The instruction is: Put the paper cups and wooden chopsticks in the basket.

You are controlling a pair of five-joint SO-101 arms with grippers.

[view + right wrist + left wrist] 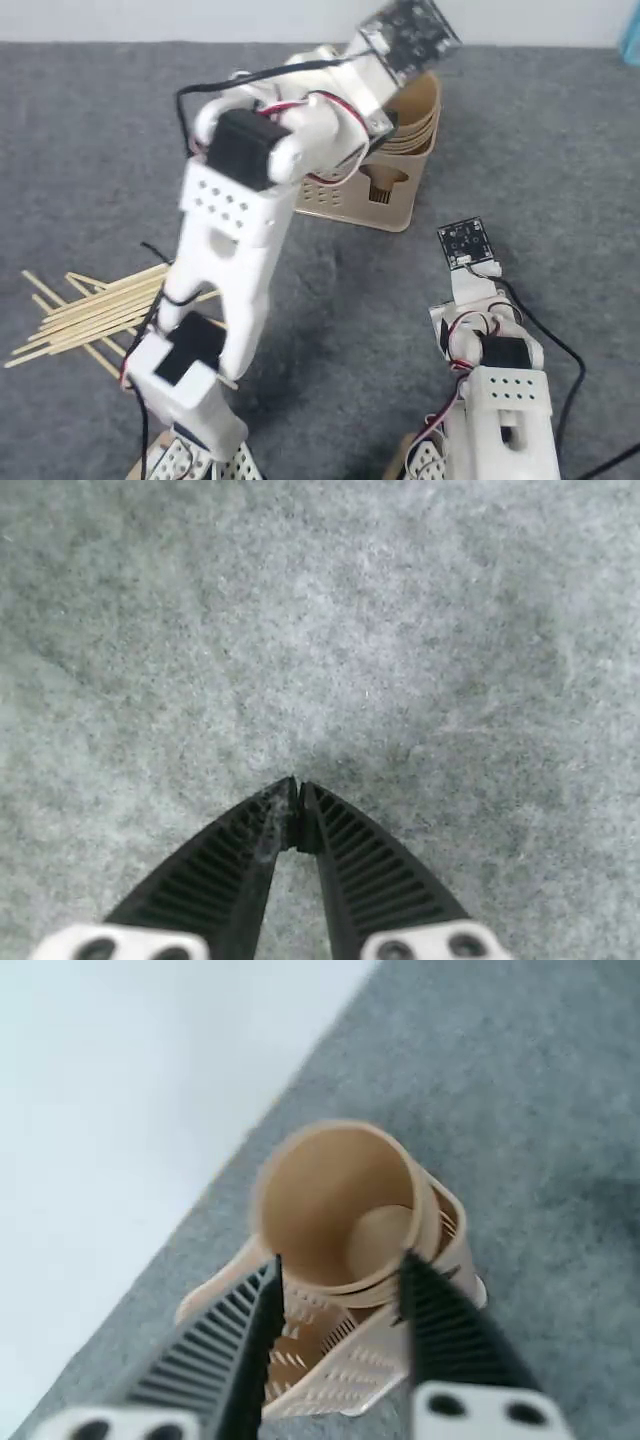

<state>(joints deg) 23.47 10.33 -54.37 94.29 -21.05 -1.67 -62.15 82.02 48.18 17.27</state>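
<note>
A stack of tan paper cups [335, 1205] leans in the beige slotted basket [330, 1380], mouth towards my left wrist view. My left gripper [340, 1265] hangs open just over the stack, its black fingers [250, 1320] on either side of the top cup's lower rim; I cannot tell whether they touch it. From above, the left arm stretches across to the basket [385, 200] with the cups [415, 125] at the back. A bundle of wooden chopsticks [90, 310] lies fanned out at the left. My right gripper [298, 785] is shut, empty, over bare grey mat.
Grey felt mat [560, 180] covers the table up to a pale wall at the back. The right arm [495, 375] stands folded at the front right, clear of the basket. The left arm's base [190, 400] sits next to the chopstick ends.
</note>
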